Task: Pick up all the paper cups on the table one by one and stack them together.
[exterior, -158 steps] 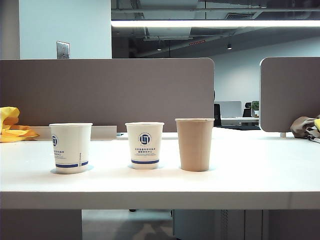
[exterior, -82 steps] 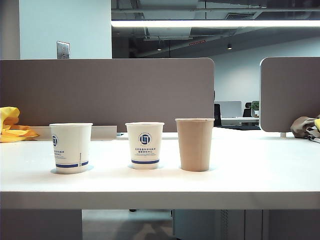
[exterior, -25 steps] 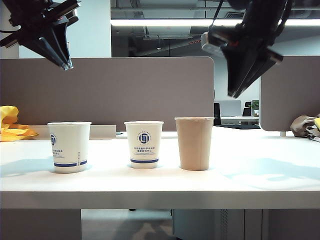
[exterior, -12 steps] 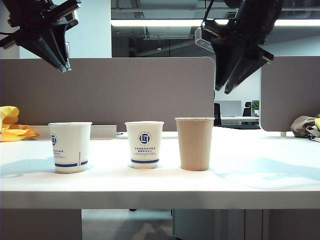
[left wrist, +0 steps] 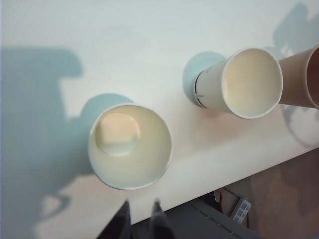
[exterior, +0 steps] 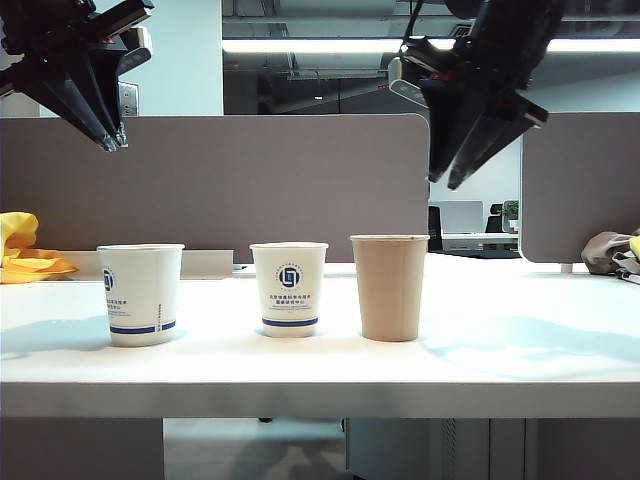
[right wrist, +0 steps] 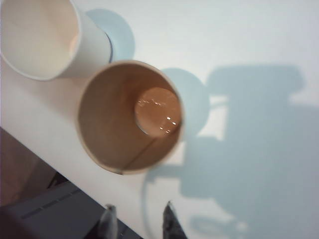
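Three paper cups stand upright in a row on the white table point(exterior: 530, 350): a white one with a blue logo point(exterior: 141, 295) at the left, a second white one point(exterior: 289, 290) in the middle, and a plain brown one point(exterior: 389, 288) close to its right. My left gripper point(exterior: 110, 142) hangs high above the left white cup point(left wrist: 130, 147), fingers a little apart and empty point(left wrist: 141, 211). Well above the brown cup point(right wrist: 130, 117) my right gripper point(exterior: 442, 181) is open and holds nothing point(right wrist: 139, 214). All the cups are empty.
Grey partition panels point(exterior: 220, 180) close off the back of the table. A yellow object point(exterior: 25, 255) lies at the far left and a bag point(exterior: 612, 252) at the far right. The table's front edge point(left wrist: 224, 174) runs just in front of the cups.
Both arms came into view above the cups. Over the last second the right gripper rose a little and spread its fingers; the left gripper tilted and shifted slightly left.
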Controlling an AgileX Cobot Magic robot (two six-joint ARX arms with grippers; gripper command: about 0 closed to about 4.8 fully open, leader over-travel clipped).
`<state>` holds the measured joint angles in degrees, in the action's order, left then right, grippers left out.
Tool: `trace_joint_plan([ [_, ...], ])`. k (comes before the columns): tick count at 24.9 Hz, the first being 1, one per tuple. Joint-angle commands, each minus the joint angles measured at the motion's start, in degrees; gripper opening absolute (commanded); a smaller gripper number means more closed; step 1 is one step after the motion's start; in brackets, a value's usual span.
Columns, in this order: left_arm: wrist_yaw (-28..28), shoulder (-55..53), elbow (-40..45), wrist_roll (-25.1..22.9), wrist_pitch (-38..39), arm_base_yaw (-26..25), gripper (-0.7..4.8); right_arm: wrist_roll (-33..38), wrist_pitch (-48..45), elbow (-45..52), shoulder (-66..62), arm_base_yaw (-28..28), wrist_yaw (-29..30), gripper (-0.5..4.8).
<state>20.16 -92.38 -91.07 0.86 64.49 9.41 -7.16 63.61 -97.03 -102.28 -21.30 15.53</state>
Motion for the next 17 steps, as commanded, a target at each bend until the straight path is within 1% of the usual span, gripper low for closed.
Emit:
trace_joint_plan([
  [1,-0.5,0.3,-0.2,-0.5,-0.9,0.0,0.58,0.3,-0.5,-0.3,-0.9,0.0,1.2,1.26],
  [4,-4.3,0.3,-0.2,-0.5,-0.7,0.0,0.58,0.3,-1.1,-0.3,-1.1,0.1,-0.1,1.27],
  [6,-4.3,0.3,-0.2,-0.5,-0.7,0.0,0.59,0.3,-1.3,-0.3,-1.2,0.1,-1.9,1.32],
  [7,-4.3,0.3,-0.2,-0.5,-0.7,0.0,0.62,0.3,-1.3,-0.3,-1.3,0.1,-1.9,1.42],
  [8,-4.3,0.3,-0.2,-0.5,-0.7,0.0,0.85,0.3,-1.3,-0.3,-1.4,0.1,-1.8,1.55],
  [9,-4.3,0.3,-0.2,-0.5,-0.7,0.0,0.95,0.3,-1.4,-0.3,-1.7,0.1,-1.9,1.59],
  [12,-3.2,0.3,-0.2,-0.4,-0.7,0.0,0.94,0.7,-1.3,-0.3,-3.2,0.1,-0.8,1.59],
  [17,-3.2,0.3,-0.2,-0.4,-0.3,0.0,0.94,1.4,-1.8,-0.3,-5.7,0.0,0.3,1.59],
])
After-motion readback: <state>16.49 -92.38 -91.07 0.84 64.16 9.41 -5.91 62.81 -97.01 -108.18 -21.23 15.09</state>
